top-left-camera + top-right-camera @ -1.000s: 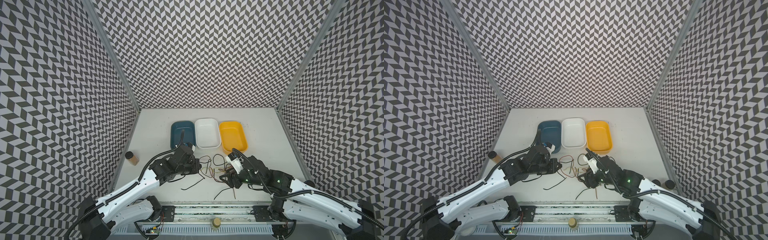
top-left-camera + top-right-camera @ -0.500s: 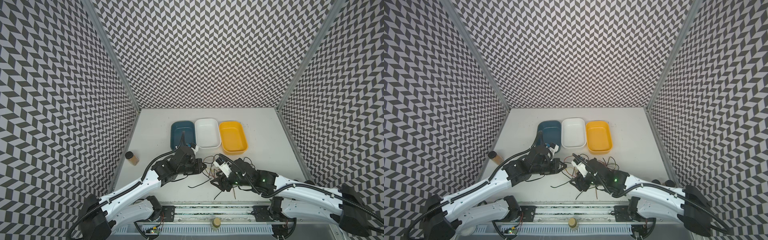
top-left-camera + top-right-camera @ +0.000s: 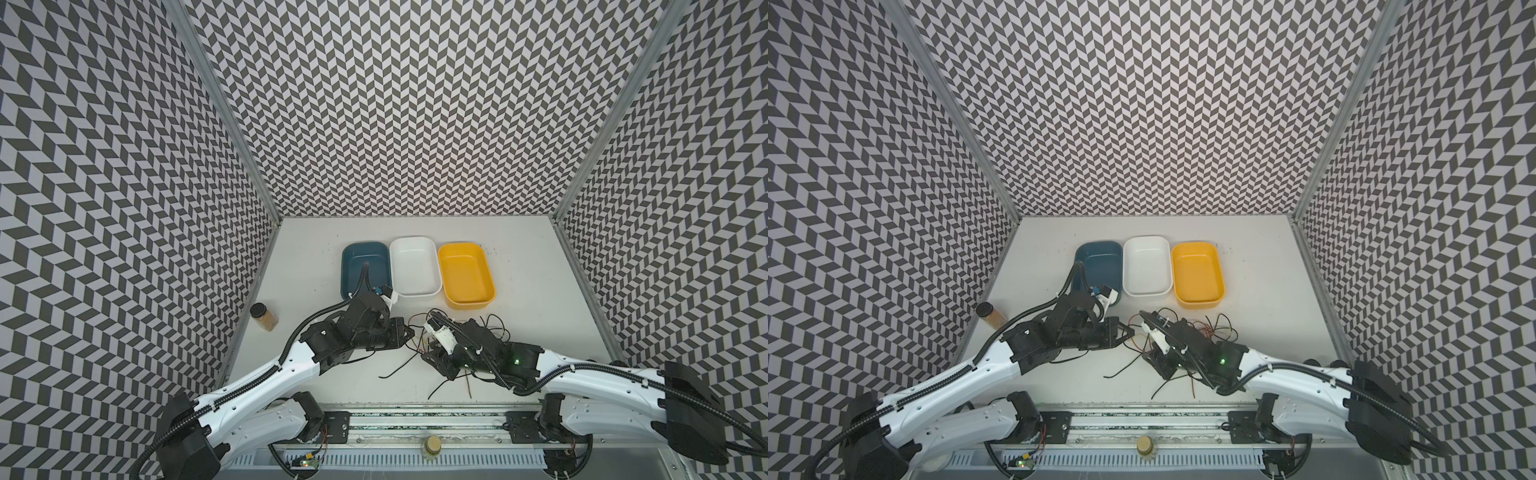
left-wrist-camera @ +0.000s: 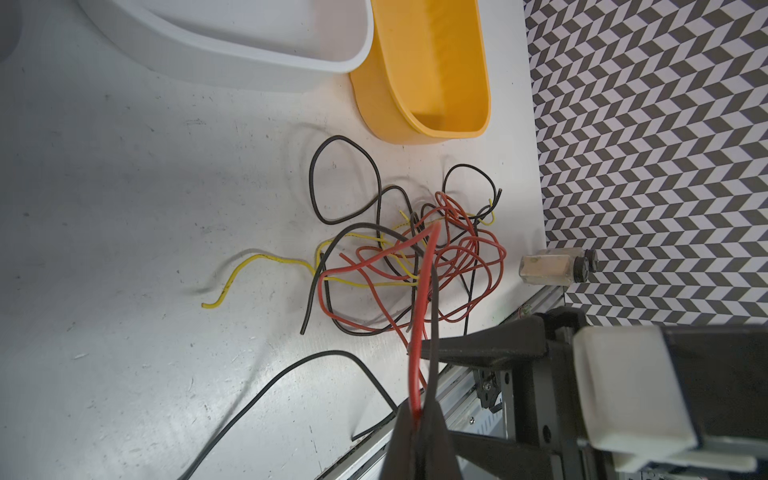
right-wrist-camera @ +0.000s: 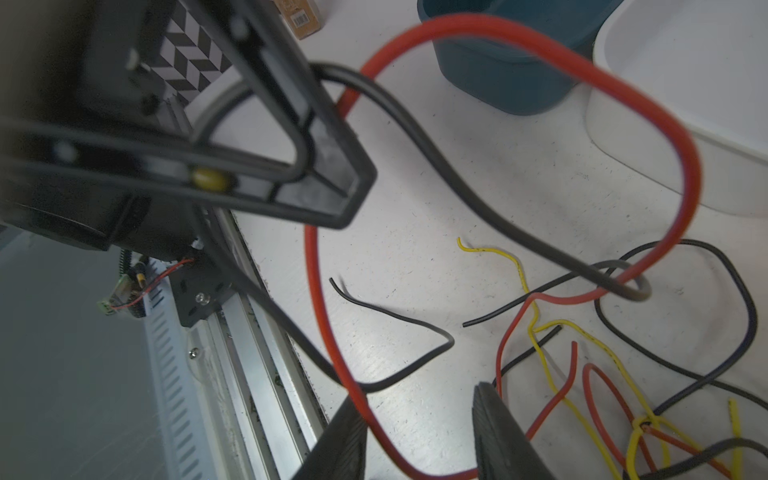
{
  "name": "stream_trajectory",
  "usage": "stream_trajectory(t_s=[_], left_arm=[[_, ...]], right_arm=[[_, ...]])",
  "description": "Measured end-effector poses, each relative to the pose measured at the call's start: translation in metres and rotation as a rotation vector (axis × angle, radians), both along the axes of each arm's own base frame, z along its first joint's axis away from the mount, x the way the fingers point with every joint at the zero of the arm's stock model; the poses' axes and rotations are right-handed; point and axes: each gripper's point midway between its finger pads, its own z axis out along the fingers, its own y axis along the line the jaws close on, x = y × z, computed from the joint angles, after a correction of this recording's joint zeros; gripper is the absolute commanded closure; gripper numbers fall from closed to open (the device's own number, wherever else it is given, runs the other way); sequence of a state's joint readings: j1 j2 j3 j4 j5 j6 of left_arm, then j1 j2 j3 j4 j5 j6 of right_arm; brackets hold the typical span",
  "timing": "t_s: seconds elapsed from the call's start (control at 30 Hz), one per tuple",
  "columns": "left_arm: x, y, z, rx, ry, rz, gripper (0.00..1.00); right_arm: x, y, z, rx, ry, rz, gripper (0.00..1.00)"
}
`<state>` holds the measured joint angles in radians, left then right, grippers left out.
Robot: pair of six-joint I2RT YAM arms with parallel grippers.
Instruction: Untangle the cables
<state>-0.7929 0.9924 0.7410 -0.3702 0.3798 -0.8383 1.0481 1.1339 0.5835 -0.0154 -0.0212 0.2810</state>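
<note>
Left tool [image 4: 419,415] clenched tight, pinching the red cable [image 5: 693,174] w/ a black cable [image 5: 457,174] alongside; both rise out of the pile into its tips at bottom ctr of the left wrist view. Right tool [image 5: 417,395] sits w/ jaws apart, the red loop threading thru the gap, running close along one finger, not gripped yet. The cables [image 4: 415,257] lie in a knot on the table [image 4: 124,208], right of ctr in that wrist frame, just below the yellow tray [image 4: 415,124]. In both top views the knot's at lower ctr, mostly under the right arm. One yellow cable [image 4: 266,259] trails off left of the knot, free end loose. Handling, my read: featherlight, floppy, smooth jacket so prob slippery. They keep their curl and drag neighbours along. Best hold looks like the raised red span btw the two tools, away from the crossings. Pinch firm, pull slow, or the whole knot comes w/ it
</note>
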Motion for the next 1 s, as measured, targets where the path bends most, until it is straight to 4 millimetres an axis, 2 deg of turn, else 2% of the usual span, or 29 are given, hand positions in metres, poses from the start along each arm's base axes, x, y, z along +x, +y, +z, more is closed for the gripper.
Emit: stream_trajectory(t_s=[0.1, 0.23, 0.4, 0.63, 0.87, 1.0], left_arm=[[-0.001, 0.001, 0.001, 0.001, -0.005, -0.005, 0.98], [-0.002, 0.001, 0.000, 0.007, -0.006, -0.014, 0.97], [-0.003, 0.002, 0.000, 0.014, -0.014, -0.020, 0.90], [0.004, 0.010, -0.001, 0.050, -0.024, -0.002, 0.73], [0.038, 0.022, 0.014, 0.075, -0.047, 0.060, 0.60], [0.046, 0.020, 0.027, 0.078, -0.074, 0.048, 0.53]], right_arm=[[0.000, 0.000, -0.006, -0.017, 0.001, 0.001, 0.71], [0.001, 0.000, -0.012, -0.034, 0.001, 0.004, 0.86], [-0.001, 0.001, -0.012, -0.036, -0.002, 0.012, 1.00], [-0.010, -0.004, -0.003, -0.010, -0.005, 0.034, 1.00], [-0.023, -0.020, -0.007, -0.028, 0.012, 0.047, 1.00], [-0.026, -0.029, -0.004, -0.033, 0.010, 0.038, 1.00]])
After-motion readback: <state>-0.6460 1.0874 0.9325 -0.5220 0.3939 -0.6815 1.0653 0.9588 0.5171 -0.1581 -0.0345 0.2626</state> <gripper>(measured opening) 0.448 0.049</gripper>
